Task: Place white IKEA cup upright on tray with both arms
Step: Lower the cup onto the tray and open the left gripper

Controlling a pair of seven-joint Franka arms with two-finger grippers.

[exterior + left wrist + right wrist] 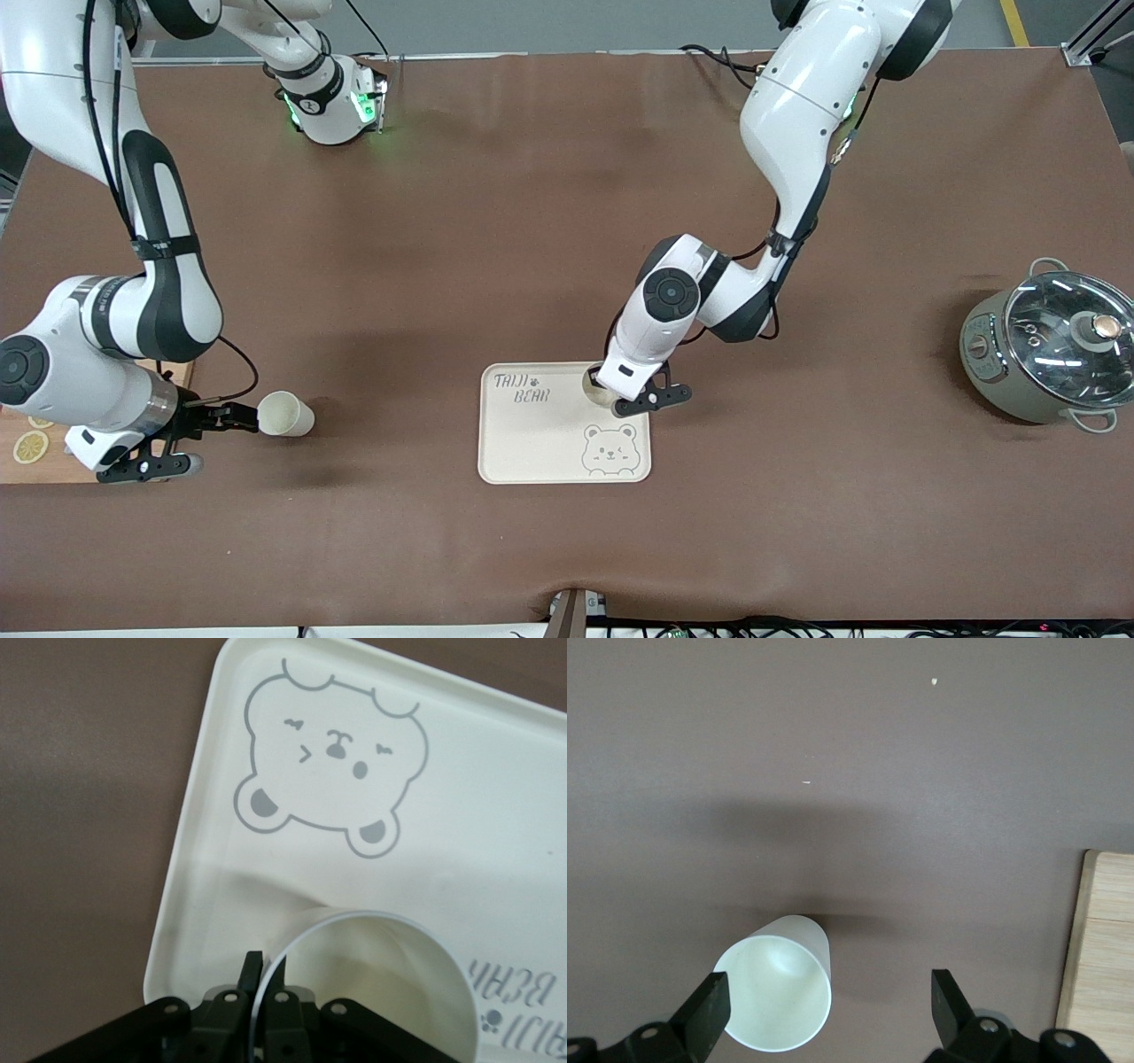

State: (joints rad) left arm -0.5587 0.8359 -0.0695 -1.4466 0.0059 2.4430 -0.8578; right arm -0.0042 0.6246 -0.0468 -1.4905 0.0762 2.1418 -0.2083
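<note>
White plastic cups are two here, as we see them. One white cup (595,390) stands upright on the flat cream-white rectangular tray (540,443), at the tray's edge farther from the front camera, beside the grey "TAIJI BEAR" lettering (523,388). Our left gripper (640,396) is clamped on that cup's rim; in the left wrist view its black fingers (251,972) pinch the thin wall of the cup (372,983), one inside and one outside. The grey bear-face drawing (609,448) lies on the tray's corner nearer the camera.

A second white cup (285,414) stands upright on the brown table cover (549,221), toward the right arm's end of the table. Our right gripper (190,434) sits just beside it with its jaws spread wide and nothing between them. We see a wooden cutting board (27,456) with lemon slices (30,447) under that arm. At the left arm's end stands a grey-green pot with a glass lid (1050,350).
</note>
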